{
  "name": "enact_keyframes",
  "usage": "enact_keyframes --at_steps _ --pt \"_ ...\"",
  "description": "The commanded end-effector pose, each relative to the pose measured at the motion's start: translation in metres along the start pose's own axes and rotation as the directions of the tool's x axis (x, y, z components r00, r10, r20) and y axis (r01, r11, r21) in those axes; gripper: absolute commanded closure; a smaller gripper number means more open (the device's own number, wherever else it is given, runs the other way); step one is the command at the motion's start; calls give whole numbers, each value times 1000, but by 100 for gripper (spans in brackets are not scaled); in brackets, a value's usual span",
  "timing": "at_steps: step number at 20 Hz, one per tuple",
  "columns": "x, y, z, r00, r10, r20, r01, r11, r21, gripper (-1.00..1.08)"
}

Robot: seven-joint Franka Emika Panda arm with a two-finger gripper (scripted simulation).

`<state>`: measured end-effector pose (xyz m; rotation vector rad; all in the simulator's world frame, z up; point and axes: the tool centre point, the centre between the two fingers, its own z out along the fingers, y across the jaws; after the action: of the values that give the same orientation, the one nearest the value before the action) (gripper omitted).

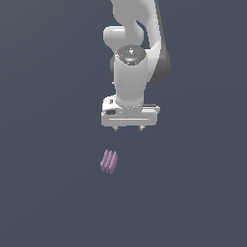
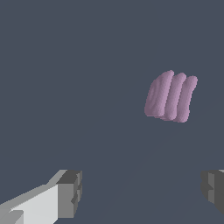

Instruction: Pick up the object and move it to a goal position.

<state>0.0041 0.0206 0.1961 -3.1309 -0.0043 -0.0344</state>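
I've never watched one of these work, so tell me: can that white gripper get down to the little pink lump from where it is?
Probably yes. The gripper is open, wider than the pink lump, and nothing lies between them. The lump sits off to one side of the fingers, so the arm would need to shift over first.

Glossy white rounded arm, dark grey joint cap, white tool (image 1: 128,129) with grey fingertips (image 2: 70,194).

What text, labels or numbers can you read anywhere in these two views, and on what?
None: no words, numbers or signs are readable in either view.
The gripper and white arm carry no legible marking.
The mauve-pink object is plain, with ridges only.
The dark surface is unmarked.
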Motion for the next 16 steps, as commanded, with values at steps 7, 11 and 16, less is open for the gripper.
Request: enact_keyframes --at_steps 7,11,16 --pt "18 15 15 999 51 4 -51 999 0 -92" --pt "33 29 30 995 97 8 -97 995 -2 -92" --pt "53 53 54 986 167 13 -167 986 -7 -92"
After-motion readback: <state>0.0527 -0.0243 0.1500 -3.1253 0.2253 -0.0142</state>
